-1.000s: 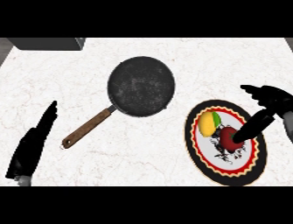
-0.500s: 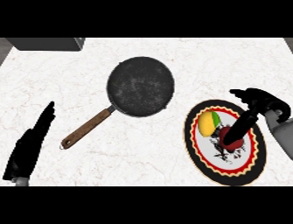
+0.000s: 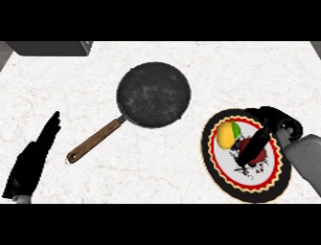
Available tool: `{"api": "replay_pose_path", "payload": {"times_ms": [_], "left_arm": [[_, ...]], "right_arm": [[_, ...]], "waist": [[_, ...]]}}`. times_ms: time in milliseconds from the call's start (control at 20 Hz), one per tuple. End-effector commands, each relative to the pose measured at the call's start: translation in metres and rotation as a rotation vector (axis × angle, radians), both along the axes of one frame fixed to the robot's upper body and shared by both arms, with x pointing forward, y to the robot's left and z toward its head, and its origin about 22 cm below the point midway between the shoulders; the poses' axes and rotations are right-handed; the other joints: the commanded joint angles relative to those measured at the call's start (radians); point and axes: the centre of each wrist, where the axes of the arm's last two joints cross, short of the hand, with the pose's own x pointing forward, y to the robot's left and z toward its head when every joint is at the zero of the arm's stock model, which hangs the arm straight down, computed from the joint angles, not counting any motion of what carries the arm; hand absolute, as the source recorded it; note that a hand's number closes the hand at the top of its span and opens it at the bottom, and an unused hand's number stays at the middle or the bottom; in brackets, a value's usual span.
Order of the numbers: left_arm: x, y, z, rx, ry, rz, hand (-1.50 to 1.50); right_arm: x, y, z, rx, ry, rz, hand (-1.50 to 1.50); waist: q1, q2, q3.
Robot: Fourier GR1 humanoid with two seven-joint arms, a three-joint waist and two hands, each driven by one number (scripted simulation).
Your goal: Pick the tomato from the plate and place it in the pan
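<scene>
Right hand [image 3: 268, 125] is down over the plate [image 3: 215, 158] at the right of the white marbled worktop [image 3: 191, 57], grey forearm coming in from the lower right edge. Its black thumb reaches down over the tomato [image 3: 256, 154], the dark red shape sitting near the middle of the plate, and the thumb stretches across in front of it so that only bits of red show on either side. The hand looks still open around the fruit, with the fingers up at the plate's upper rim and not yet curled over it, though whether the tomato is touched cannot be told from this angle. The tomato is on the plate, not lifted clear of it as far as the view shows. Just beside it, toward the plate's left, lies a yellow fruit with a green part [image 3: 227, 134], untouched by the hand. The plate itself has a black rim with a red zigzag band and a white centre with dark markings. Up and to the left, well apart from the plate, sits the black frying pan [image 3: 154, 94], its wooden handle [image 3: 92, 141] running down to the lower left. Over at the far left, the left hand [image 3: 34, 160] rests open by the edge, fingers straight and pointing up, holding nothing. A dark grey box [image 3: 50, 47] sits at the top left corner of the worktop.
</scene>
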Motion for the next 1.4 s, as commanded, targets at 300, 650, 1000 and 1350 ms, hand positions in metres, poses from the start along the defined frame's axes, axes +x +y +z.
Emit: {"api": "replay_pose_path", "payload": {"times_ms": [300, 650, 1000, 1350], "left_arm": [[0.002, -0.022, -0.007, -0.016, -0.007, 0.009, 0.0], [0.013, 0.001, -0.006, -0.004, -0.005, 0.013, 0.0], [0.001, 0.007, -0.007, 0.0, 0.004, 0.005, 0.0], [0.002, 0.01, -0.018, -0.007, -0.005, 0.021, 0.0]], "right_arm": [[-0.005, -0.003, -0.025, -0.086, 0.12, -0.05, -1.5], [0.003, 0.008, -0.037, -0.114, 0.115, -0.054, -1.5], [-0.013, 0.006, -0.068, -0.034, 0.035, -0.073, 1.5], [-0.026, 0.016, -0.065, 0.06, 0.045, -0.103, 1.5]], "waist": [[-0.004, 0.001, 0.001], [0.0, 0.002, 0.0], [-0.002, 0.001, 0.001], [-0.013, -0.001, 0.0]]}}
